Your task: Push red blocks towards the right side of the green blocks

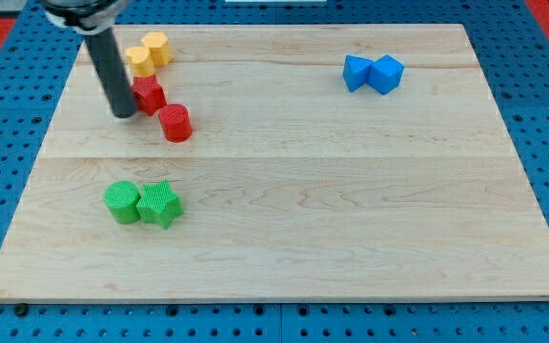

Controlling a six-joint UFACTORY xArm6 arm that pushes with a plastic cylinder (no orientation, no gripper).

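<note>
My tip (123, 113) rests on the board at the view's upper left, touching the left side of a red star-shaped block (149, 94). A red cylinder (175, 124) lies just right of and below that block, close to it. A green cylinder (121, 202) and a green star-shaped block (159, 204) sit side by side, touching, lower down at the view's left. The red blocks are above the green ones, with a gap of bare board between.
Two yellow blocks (147, 54) sit touching each other just above the red star block. Two blue blocks (373, 73) sit together at the view's upper right. The wooden board (351, 210) lies on a blue pegboard surface.
</note>
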